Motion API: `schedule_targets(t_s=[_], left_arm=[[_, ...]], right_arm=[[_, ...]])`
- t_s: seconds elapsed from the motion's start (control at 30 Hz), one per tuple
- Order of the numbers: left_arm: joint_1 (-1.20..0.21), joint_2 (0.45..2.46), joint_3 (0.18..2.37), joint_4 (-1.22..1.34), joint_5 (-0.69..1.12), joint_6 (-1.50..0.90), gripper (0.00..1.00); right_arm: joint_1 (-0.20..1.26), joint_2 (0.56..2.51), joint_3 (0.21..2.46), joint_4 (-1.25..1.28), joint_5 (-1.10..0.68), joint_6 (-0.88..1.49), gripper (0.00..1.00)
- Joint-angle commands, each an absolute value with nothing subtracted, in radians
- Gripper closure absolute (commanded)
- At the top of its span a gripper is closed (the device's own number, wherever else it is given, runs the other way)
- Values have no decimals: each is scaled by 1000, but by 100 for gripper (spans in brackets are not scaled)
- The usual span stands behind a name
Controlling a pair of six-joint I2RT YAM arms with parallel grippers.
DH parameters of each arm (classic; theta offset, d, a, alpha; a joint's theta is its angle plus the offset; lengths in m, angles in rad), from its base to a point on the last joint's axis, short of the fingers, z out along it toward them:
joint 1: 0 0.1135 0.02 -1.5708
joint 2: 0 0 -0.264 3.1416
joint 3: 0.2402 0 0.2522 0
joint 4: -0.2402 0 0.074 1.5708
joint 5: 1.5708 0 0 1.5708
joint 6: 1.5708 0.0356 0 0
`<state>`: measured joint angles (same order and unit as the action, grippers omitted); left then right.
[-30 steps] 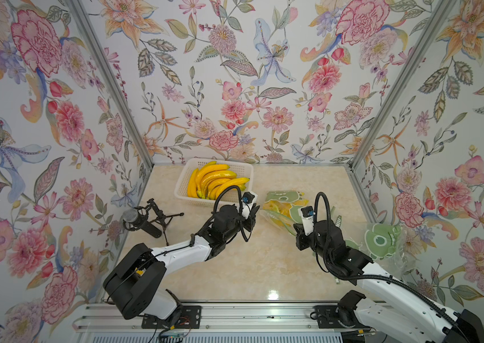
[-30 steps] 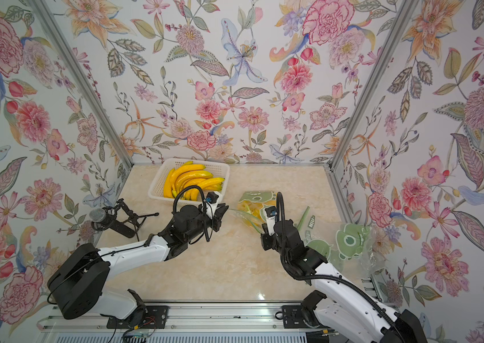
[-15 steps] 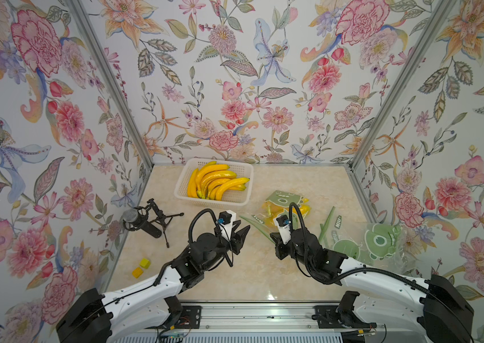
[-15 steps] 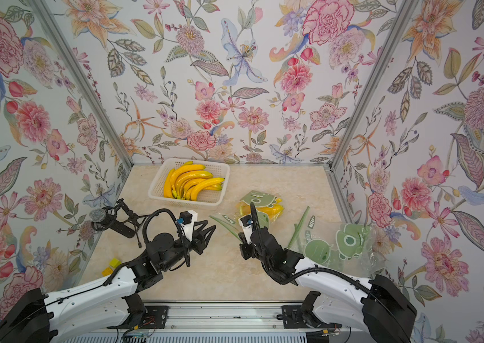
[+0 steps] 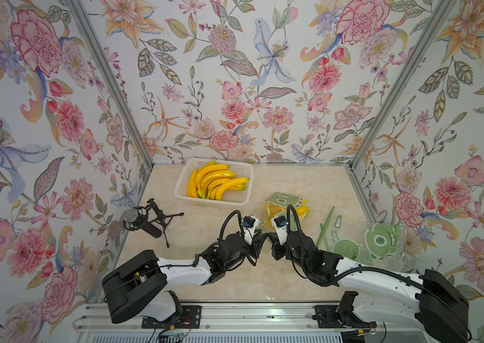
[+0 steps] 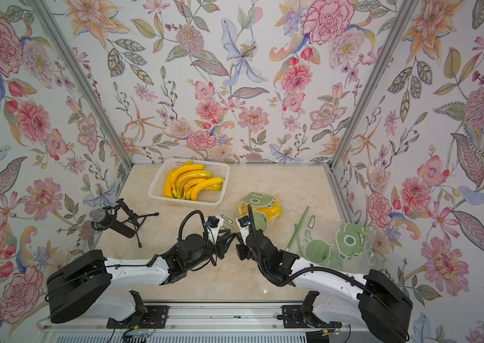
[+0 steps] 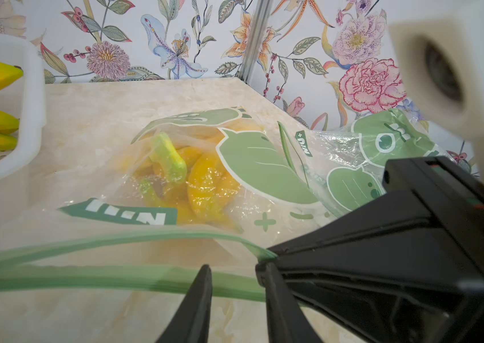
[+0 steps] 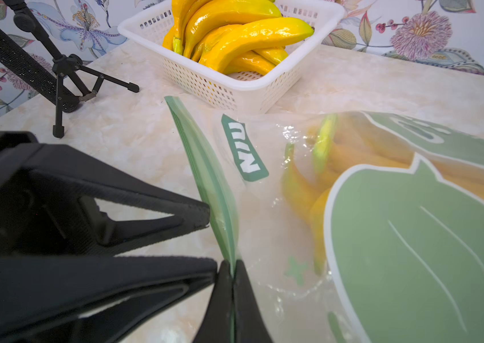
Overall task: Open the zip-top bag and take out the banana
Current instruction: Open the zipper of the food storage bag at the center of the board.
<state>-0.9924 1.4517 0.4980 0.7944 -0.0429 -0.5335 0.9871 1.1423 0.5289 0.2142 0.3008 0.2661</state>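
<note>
Far left is the microphone [image 5: 138, 219] on its little tripod, then the white basket [image 5: 242, 172] of loose bananas at the back. Neither matters right now. The action is mid-table. Your left gripper [image 7: 235, 271] has its jaws a little apart, tips right at the near lip of the green zip strip [image 7: 86, 279], with nothing pinched as far as I can see. Just beside it, your right gripper [image 8: 232, 268] is clamped flat on that strip, on the far lip by the look of it. The zip-top bag [image 5: 284, 205] lies right of the basket and just beyond both grippers, with several bananas [image 7: 208, 184] inside it.

My take: get the left tips onto one lip only before you close, then pull the two lips apart gently and level. Yank upward and the whole bag probably lifts, bananas and all.

View-wise, in both top views the wrists and cables cover the pinch, so you can't read either grip there. They do give you the layout though, including the spare bags [image 5: 377, 240] far right. The left wrist view shows the two lips already parted at one end. The right wrist view shows the right jaws shut on plastic.
</note>
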Motion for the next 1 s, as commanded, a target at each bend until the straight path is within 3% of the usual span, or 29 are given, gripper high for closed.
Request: schedule_targets(t_s=[0.0,0.3,0.53,0.67,0.73,0.87,0.97], left_arm=[[-989,1497,529,865,-58,-580,62],[-930,1639,561,922,-16,-649,61],[-882,1639,525,927,-43,-697,70],[-852,1642,502,948,-23,-706,67],[-851,1660,517,943,-6,-695,64],[-844,1687,536,954,12,-697,58],[-836,1689,540,955,16,-694,53]], right_arm=[[1005,1125,527,274,288,300,100],[1012,1120,502,321,270,333,100],[1016,1118,486,329,282,357,100],[1018,1155,493,354,216,367,100],[1017,1175,512,357,165,355,90],[1000,1132,553,302,124,302,57],[901,1061,594,191,85,291,49]])
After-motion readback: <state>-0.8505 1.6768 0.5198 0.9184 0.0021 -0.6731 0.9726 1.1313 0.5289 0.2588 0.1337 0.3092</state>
